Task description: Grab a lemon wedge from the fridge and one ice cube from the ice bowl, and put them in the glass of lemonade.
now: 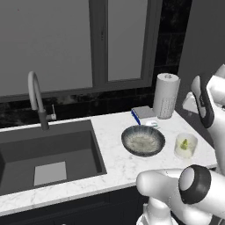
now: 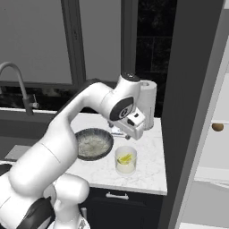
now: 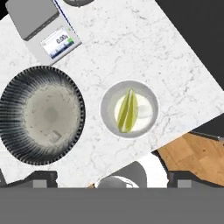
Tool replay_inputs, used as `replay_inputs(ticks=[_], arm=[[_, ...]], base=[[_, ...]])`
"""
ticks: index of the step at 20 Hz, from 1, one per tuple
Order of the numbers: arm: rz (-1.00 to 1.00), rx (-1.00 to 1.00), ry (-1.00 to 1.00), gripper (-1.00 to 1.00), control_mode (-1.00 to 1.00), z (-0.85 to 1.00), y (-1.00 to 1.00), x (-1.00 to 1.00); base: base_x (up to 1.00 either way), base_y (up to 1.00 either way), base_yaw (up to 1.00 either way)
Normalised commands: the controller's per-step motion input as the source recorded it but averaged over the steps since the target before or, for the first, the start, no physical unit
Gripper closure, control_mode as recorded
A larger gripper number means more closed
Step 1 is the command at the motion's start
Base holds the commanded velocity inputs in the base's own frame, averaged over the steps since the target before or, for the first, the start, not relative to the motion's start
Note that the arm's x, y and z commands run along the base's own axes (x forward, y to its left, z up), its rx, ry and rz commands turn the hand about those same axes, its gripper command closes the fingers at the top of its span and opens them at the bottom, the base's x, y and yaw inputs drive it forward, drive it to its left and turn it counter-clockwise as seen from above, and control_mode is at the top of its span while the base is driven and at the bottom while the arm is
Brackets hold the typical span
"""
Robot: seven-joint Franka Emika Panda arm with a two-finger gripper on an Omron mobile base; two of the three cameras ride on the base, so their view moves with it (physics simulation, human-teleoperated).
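Marble table (image 1: 114,165) beside the sink carries the ice bowl (image 3: 41,116) just next to the glass of lemonade (image 3: 129,109), where the lemon wedge (image 3: 127,111) already floats, and the tool (image 2: 134,126) hangs above, wide and empty, so a careless dip for ice could tip the glass.

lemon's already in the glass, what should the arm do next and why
Probably shift the open gripper sideways from above the glass of lemonade, where the lemon wedge already floats, to over the ice bowl and lower toward the faint ice cube near its rim. The jaws hold nothing, and the ice isn't in the glass yet.
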Motion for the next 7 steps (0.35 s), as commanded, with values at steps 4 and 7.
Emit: replay_inputs(ticks=[4,7], arm=[[0.07,0.00,0.01,-1.00,-1.00,0.61,0.94,0.00],[0.06,0.00,0.00,-1.00,-1.00,0.54,0.98,-0.07]], base=[[0.00,0.00,0.00],[0.00,0.00,0.00]])
